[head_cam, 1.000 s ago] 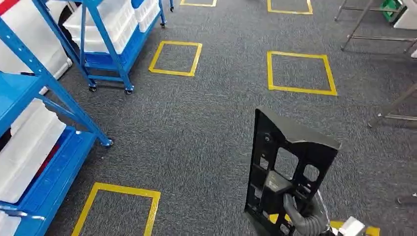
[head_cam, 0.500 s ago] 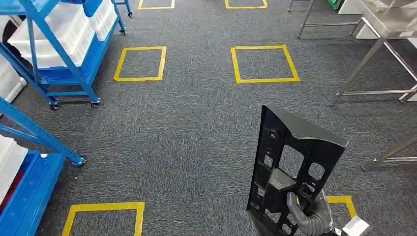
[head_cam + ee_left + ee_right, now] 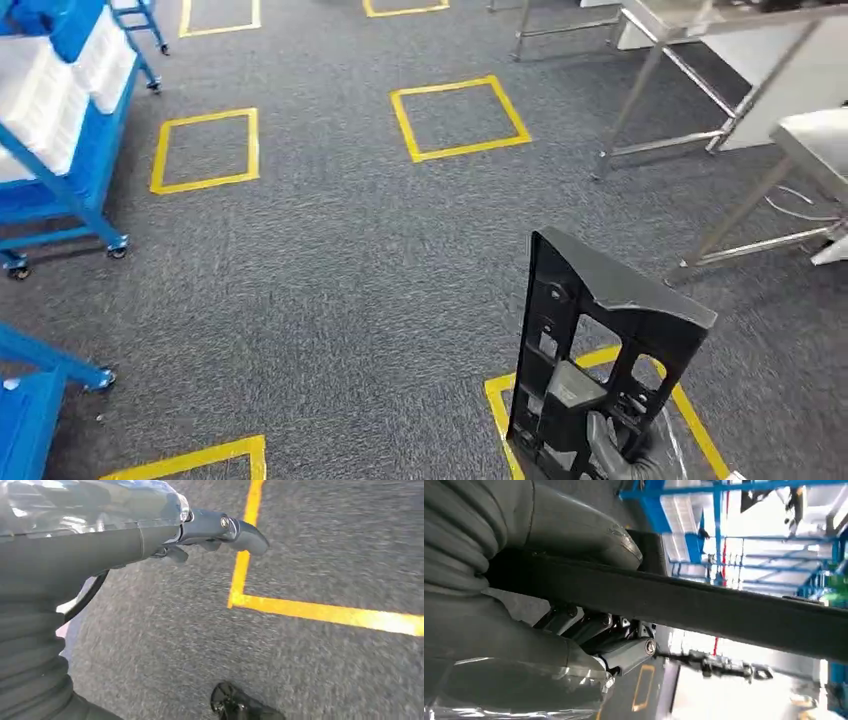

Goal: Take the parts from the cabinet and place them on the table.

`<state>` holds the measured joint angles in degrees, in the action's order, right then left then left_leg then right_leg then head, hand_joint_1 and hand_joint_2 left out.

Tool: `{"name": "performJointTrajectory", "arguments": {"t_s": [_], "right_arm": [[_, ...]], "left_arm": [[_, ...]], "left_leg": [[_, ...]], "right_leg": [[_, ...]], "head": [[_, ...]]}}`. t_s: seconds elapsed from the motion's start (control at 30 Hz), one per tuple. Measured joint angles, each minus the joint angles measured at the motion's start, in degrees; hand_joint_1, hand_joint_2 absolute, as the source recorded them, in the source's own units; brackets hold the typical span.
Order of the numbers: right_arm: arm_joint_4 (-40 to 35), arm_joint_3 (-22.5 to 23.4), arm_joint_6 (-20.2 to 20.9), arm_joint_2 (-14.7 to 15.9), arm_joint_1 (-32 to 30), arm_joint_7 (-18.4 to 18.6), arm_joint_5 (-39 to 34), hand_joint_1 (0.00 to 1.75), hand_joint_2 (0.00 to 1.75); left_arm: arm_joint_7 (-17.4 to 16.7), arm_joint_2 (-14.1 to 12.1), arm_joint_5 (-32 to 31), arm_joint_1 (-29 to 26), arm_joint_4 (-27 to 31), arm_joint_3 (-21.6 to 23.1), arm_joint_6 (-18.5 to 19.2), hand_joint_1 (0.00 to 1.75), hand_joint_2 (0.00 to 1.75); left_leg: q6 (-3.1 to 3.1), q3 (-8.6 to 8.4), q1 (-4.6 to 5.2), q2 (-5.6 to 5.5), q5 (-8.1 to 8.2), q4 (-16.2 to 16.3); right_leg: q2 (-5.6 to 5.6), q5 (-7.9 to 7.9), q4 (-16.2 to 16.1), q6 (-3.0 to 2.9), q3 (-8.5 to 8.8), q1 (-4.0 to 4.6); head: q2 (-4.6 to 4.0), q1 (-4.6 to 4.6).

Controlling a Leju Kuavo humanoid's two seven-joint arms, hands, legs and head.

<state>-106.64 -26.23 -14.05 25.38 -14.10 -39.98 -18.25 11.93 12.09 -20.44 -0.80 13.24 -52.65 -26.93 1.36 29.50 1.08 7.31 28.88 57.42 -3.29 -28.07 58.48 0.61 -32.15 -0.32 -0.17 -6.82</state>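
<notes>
The view has swung off the blue cabinet (image 3: 60, 120) toward the steel table (image 3: 690, 30). Right hand (image 3: 615, 452) clamps the black part (image 3: 600, 360) upright, short of it; left hand (image 3: 210, 532) fingers curled, holding nothing

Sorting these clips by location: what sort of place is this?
Probably a factory or warehouse test floor: yellow taped squares on grey carpet, a blue wheeled rack holding white bins, and steel-legged tables.
</notes>
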Motion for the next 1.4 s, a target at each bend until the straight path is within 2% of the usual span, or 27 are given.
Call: {"name": "performJointTrajectory", "arguments": {"t_s": [0.07, 0.13, 0.2, 0.27, 0.33, 0.37, 0.4, 0.43, 0.53, 0.57, 0.6, 0.63, 0.67, 0.73, 0.77, 0.83, 0.87, 0.9, 0.93, 1.07, 1.1, 1.13, 1.17, 1.23, 1.27, 1.33, 1.4], "right_arm": [[-0.3, 0.0, -0.3, -0.1, -0.5, 0.0, 0.2, 1.75, 1.75], [-0.7, 0.0, -0.4, -0.3, -0.5, 0.0, 0.2, 1.75, 1.75], [-0.9, 0.0, -0.5, -0.7, -0.6, 0.0, 0.5, 1.75, 1.75], [-0.9, 0.0, -0.5, -0.8, -0.7, 0.0, 0.6, 1.75, 1.75], [-0.9, 0.0, -0.6, -1.0, -0.8, 0.0, 0.6, 1.75, 1.75], [-1.0, 0.0, -0.7, -1.1, -0.9, 0.0, 0.8, 1.75, 1.75], [-1.2, 0.0, -0.8, -1.2, -0.9, 0.0, 0.9, 1.75, 1.75], [-1.4, 0.0, -1.0, -1.2, -0.9, 0.0, 1.0, 1.75, 1.75], [-2.1, -0.2, -1.5, -1.7, -1.5, 0.0, 2.1, 1.75, 1.75], [-2.3, -0.2, -1.6, -1.8, -1.8, 0.0, 2.3, 1.75, 1.75], [-2.3, -0.3, -1.6, -1.9, -2.1, 0.0, 2.4, 1.75, 1.75], [-2.5, -0.3, -1.7, -1.9, -2.0, 0.1, 2.6, 1.75, 1.75], [-2.6, -0.3, -1.8, -2.0, -1.8, 0.1, 2.8, 1.75, 1.75], [-2.6, -0.4, -1.8, -2.7, -1.9, 0.6, 3.5, 1.75, 1.75], [-2.6, -0.5, -1.8, -3.2, -1.9, 1.0, 4.0, 1.75, 1.75], [-2.7, -0.5, -1.6, -4.0, -1.9, 2.0, 4.9, 1.75, 1.75], [-2.9, -0.5, -1.4, -4.7, -1.9, 2.6, 5.5, 1.75, 1.75], [-3.3, -0.5, -1.2, -5.3, -1.8, 3.2, 6.1, 1.75, 1.75], [-3.7, -0.5, -1.0, -5.8, -1.5, 3.7, 6.5, 1.75, 1.75], [-4.7, -0.1, -0.1, -7.8, -1.3, 5.2, 8.0, 1.75, 1.75], [-5.1, 0.1, 0.2, -8.4, -1.5, 5.6, 8.4, 1.75, 1.75], [-5.5, 0.3, 0.4, -9.0, -1.4, 5.8, 8.7, 1.75, 1.75], [-5.6, 0.5, 0.5, -9.4, -1.2, 5.9, 8.9, 1.75, 1.75], [-5.9, 1.0, 0.7, -10.3, -1.4, 6.3, 9.2, 1.75, 1.75], [-6.1, 1.0, 0.7, -10.7, -1.5, 6.4, 9.2, 1.75, 1.75], [-6.2, 1.5, 2.3, -11.5, -1.6, 7.2, 9.7, 1.75, 1.75], [-6.4, 2.2, 3.9, -12.6, -1.7, 7.9, 10.5, 1.75, 1.75]], "left_arm": [[0.0, -0.1, 0.0, 0.3, 0.0, 0.0, 0.4, 0.00, 1.75], [0.1, -0.2, 0.0, 0.2, 0.0, -0.1, 0.6, 0.00, 1.75], [0.1, -0.2, 0.0, 0.1, 0.0, -0.2, 0.8, 0.00, 1.75], [0.1, -0.3, 0.0, 0.0, 0.0, -0.3, 0.9, 0.00, 1.75], [0.1, -0.3, 0.0, 0.0, 0.0, -0.4, 1.1, 0.00, 1.75], [0.1, -0.3, 0.0, 0.0, 0.0, -0.4, 1.2, 0.00, 1.75], [0.1, -0.4, 0.1, 0.0, 0.0, -0.4, 1.4, 0.00, 1.75], [0.2, -0.4, 0.1, 0.0, 0.0, -0.5, 1.6, 0.00, 1.75], [0.3, -0.5, 0.5, 0.1, 0.0, -0.9, 1.8, 0.00, 1.75], [0.3, -0.5, 0.6, 0.1, 0.0, -1.0, 1.8, 0.00, 1.75], [0.4, -0.5, 0.6, 0.2, 0.0, -1.0, 1.8, 0.00, 1.75], [0.4, -0.5, 0.6, 0.1, 0.0, -1.1, 1.8, 0.00, 1.75], [0.4, -0.5, 0.7, 0.0, 0.0, -1.1, 1.9, 0.00, 1.75], [0.4, -0.5, 1.0, -0.2, 0.0, -1.5, 2.1, 0.00, 1.75], [0.4, -0.5, 1.1, -0.3, 0.0, -1.6, 2.2, 0.00, 1.75], [0.5, -0.5, 1.1, -0.2, 0.0, -1.8, 2.5, 0.00, 1.75], [0.5, -0.4, 1.0, -0.1, 0.0, -1.9, 2.8, 0.00, 1.75], [0.6, -0.3, 1.0, 0.0, 0.1, -1.9, 3.0, 0.00, 1.75], [0.7, -0.2, 0.8, 0.0, 0.2, -1.9, 3.3, 0.00, 1.75], [0.9, -0.1, 0.3, 0.3, 0.6, -1.9, 4.2, 0.00, 1.75], [0.9, -0.1, 0.1, 0.3, 0.9, -1.9, 4.5, 0.00, 1.75], [1.1, -0.1, 0.0, 0.2, 1.0, -1.9, 4.7, 0.00, 1.75], [1.1, -0.1, 0.0, 0.1, 1.0, -1.9, 4.8, 0.00, 1.75], [1.1, -0.2, -0.1, -0.1, 1.0, -1.9, 4.9, 0.00, 1.75], [1.2, -0.1, -0.1, -0.2, 1.0, -1.9, 5.0, 0.00, 1.75], [3.5, -0.3, 0.1, -0.3, 1.7, -2.2, 5.7, 0.00, 1.75], [4.3, -0.4, -0.1, -0.2, 2.3, -2.6, 6.5, 0.00, 1.75]], "left_leg": [[-0.55, -0.22, 0.15, 1.22, 0.32, 0.1], [-1.23, 1.40, -0.65, -4.93, 3.90, 4.5], [-1.60, 5.44, -0.98, -6.80, 8.61, 14.0], [-1.83, 7.35, -1.21, -6.86, 9.28, 18.5], [-1.82, 4.15, -1.51, -7.12, 4.63, 11.9], [-1.84, 1.67, -1.73, -8.18, 1.98, 6.7], [-1.82, -0.34, -2.05, -11.16, 0.50, 1.9], [-1.85, -0.66, -1.96, -13.14, 1.26, 0.8], [-0.95, -0.44, -1.39, -11.09, 0.74, 0.9], [-0.18, -0.48, -1.87, -10.22, 0.18, 0.2], [0.29, -0.36, -1.90, -9.10, -0.22, -0.1], [0.79, -0.20, -1.77, -8.43, -0.47, -0.4], [0.93, 0.00, -1.54, -7.58, -0.57, -0.4], [1.03, 0.33, -1.08, -5.59, -0.60, -0.4], [1.03, 0.44, -0.94, -4.65, -0.60, -0.3], [1.03, 0.47, -0.76, -3.06, -0.57, -0.3], [0.98, 0.38, -0.68, -2.30, -0.52, -0.3], [0.85, 0.13, -0.59, -1.69, -0.43, -0.3], [0.58, 0.04, -0.31, -1.17, -0.26, -0.2], [-0.40, -0.51, -0.30, 1.43, -0.15, -0.3], [-0.97, -0.17, -0.46, 0.21, 0.53, 0.3], [-1.30, 0.54, -0.70, -3.80, 2.37, 2.5], [-1.44, 2.02, -0.89, -5.51, 4.57, 6.1], [-1.85, 6.13, -1.28, -6.82, 8.83, 15.5], [-2.02, 7.28, -1.37, -6.83, 9.20, 18.1], [-2.28, 5.58, -1.79, -6.92, 5.68, 14.4], [-2.53, 1.11, -2.35, -9.05, 0.30, 4.4]], "right_leg": [[1.53, 0.49, -0.6, -0.76, 0.08, -0.56], [2.61, 0.89, -0.8, -1.39, -0.20, -0.77], [4.03, 1.10, -0.7, -1.64, -0.55, -0.76], [5.56, 1.29, -0.6, -1.51, -0.78, -0.75], [7.45, 1.39, -0.3, -1.32, -0.81, -0.88], [8.24, 1.40, -0.1, -1.14, -0.82, -0.98], [8.93, 1.38, 0.1, -0.80, -1.07, -1.09], [9.64, 1.47, 0.4, -0.31, -1.48, -0.82], [11.81, 2.47, -0.1, 1.23, -2.22, -1.38], [12.45, 2.80, -0.2, 1.75, -2.56, -1.35], [10.39, 2.23, 0.5, 1.58, -2.93, -1.47], [6.36, 0.06, 2.8, 1.65, -4.14, -0.97], [4.82, -2.32, 6.4, 1.81, -5.75, -0.92], [3.70, -6.50, 15.6, 2.01, -9.45, -1.03], [3.60, -6.71, 17.4, 2.05, -9.90, -1.01], [3.26, -3.98, 12.8, 1.86, -6.70, -0.97], [2.49, -1.62, 7.0, 1.56, -3.18, -0.87], [-0.05, 0.03, 1.6, 1.01, 0.26, -0.50], [-3.13, -0.70, -0.9, 0.24, 1.46, 0.25], [0.00, 0.23, -1.1, -0.64, 0.83, 0.46], [0.73, 0.73, -1.7, -1.01, 1.21, -0.50], [1.54, 0.94, -1.8, -1.30, 1.02, -0.48], [2.18, 1.08, -1.8, -1.53, 0.82, -0.51], [3.84, 1.20, -1.7, -1.67, 0.49, -0.49], [4.77, 1.23, -1.5, -1.64, 0.35, -0.51], [6.75, 1.26, -1.2, -1.51, 0.32, -0.63], [8.45, 1.04, -0.6, -0.97, 0.24, -0.86]], "head": [[0.00, 0.00], [0.00, 0.00], [0.00, 0.00], [0.00, 0.00], [0.00, 0.00], [0.00, 0.00], [0.00, 0.00], [0.00, 0.00], [0.00, 0.00], [0.00, 0.00], [0.00, 0.00], [0.00, 0.07], [0.00, 0.07], [0.00, 0.07], [0.00, 0.07], [0.00, 0.07], [0.00, 0.07], [0.00, 0.07], [0.00, 0.07], [0.00, 0.07], [-0.02, 0.04], [0.00, 0.07], [0.00, 0.02], [0.00, 0.04], [0.00, 0.04], [0.00, 0.04], [-0.02, 0.04]]}}
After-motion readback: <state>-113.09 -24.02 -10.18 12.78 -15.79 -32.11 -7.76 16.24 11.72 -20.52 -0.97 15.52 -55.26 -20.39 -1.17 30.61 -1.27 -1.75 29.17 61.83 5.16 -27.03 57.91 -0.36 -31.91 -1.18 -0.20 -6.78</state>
